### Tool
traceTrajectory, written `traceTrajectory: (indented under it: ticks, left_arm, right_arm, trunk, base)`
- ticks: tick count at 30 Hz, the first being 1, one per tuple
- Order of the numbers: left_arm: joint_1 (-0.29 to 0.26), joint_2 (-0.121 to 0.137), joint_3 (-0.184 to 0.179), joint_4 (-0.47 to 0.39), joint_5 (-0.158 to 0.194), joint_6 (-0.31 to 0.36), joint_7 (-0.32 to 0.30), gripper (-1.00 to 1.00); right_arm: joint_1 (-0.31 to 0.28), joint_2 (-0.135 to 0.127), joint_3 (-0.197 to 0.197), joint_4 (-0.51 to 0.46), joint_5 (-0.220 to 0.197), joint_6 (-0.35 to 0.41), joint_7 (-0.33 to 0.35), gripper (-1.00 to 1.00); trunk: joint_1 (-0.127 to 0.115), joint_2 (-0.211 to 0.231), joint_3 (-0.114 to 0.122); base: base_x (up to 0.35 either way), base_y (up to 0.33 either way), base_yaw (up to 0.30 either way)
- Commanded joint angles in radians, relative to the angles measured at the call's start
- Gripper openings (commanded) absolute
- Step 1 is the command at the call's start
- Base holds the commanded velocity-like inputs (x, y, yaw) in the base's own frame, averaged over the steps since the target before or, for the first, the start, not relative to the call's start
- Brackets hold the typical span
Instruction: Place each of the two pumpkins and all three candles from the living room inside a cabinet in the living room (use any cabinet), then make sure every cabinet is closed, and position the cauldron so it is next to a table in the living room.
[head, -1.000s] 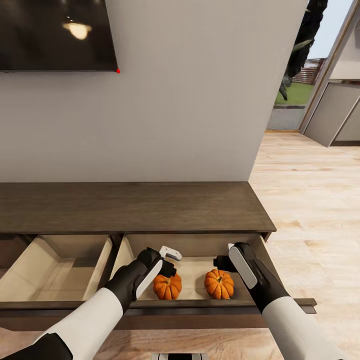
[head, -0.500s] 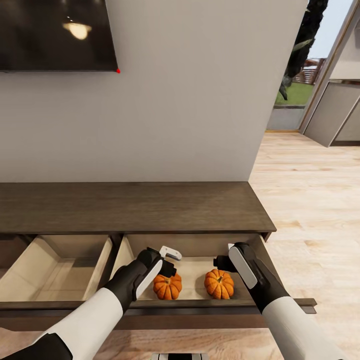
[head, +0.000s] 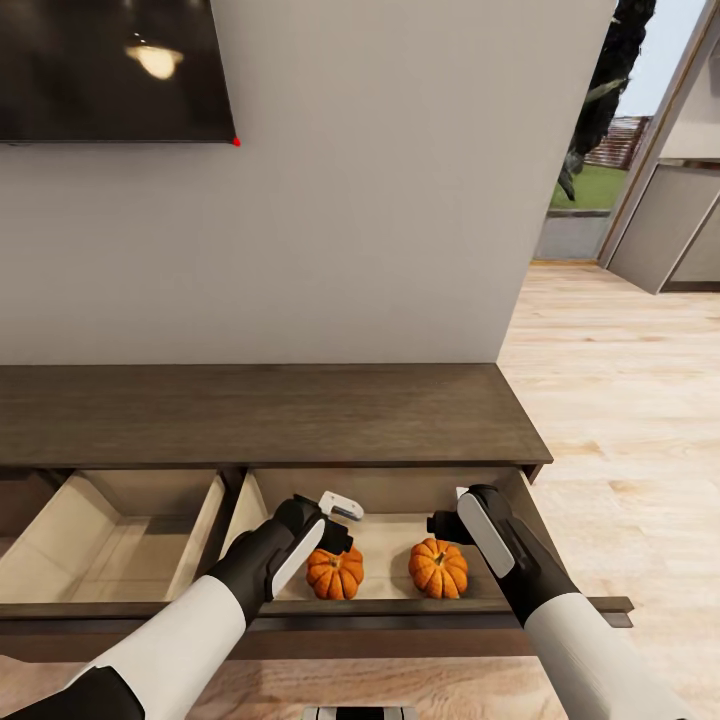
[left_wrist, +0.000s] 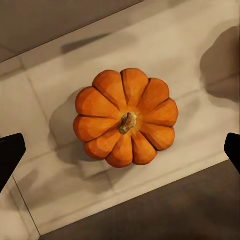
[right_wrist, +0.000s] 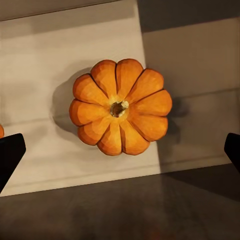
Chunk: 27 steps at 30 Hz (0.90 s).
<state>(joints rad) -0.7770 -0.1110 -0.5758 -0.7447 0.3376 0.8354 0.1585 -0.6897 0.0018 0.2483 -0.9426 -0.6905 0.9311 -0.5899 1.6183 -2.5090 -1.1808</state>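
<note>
Two orange ribbed pumpkins sit side by side on the pale floor of the open right drawer of the dark brown cabinet (head: 260, 415). My left gripper (head: 338, 522) hangs open just above the left pumpkin (head: 335, 574). In the left wrist view that pumpkin (left_wrist: 126, 118) lies centred between the spread black fingertips (left_wrist: 10, 156), untouched. My right gripper (head: 446, 520) is open over the right pumpkin (head: 438, 568), which the right wrist view shows as a pumpkin (right_wrist: 120, 113) resting free between wide fingertips (right_wrist: 10, 155). The candles and the cauldron are out of view.
The cabinet's left drawer (head: 110, 545) also stands open, its pale inside bare. Both pulled-out drawer fronts (head: 420, 612) jut toward me. A dark TV (head: 110, 70) hangs on the wall above. Wood floor (head: 620, 400) runs right toward a doorway.
</note>
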Motion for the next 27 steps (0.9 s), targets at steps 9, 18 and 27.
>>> traceTrajectory:
  ticks: [9,18,27]
  left_arm:
    - [-0.001,0.001,-0.003,0.003,0.011,0.004,0.009,1.0]
    - [-0.001,-0.002,-0.003,0.01,0.008,0.008,0.007,1.0]
    - [-0.002,-0.003,-0.003,0.021,0.008,0.014,0.004,1.0]
  right_arm:
    - [-0.001,0.0,0.002,-0.001,-0.01,0.002,-0.01,1.0]
    - [-0.001,0.0,0.002,-0.001,-0.011,0.002,-0.01,1.0]
    - [-0.001,0.0,0.002,-0.001,-0.013,0.004,-0.01,1.0]
  trunk:
    - [-0.002,0.001,0.018]
    - [-0.006,0.003,0.053]
    - [-0.011,0.005,0.088]
  base:
    - [0.0,0.0,0.0]
    - [0.0,0.0,0.0]
    - [0.0,0.0,0.0]
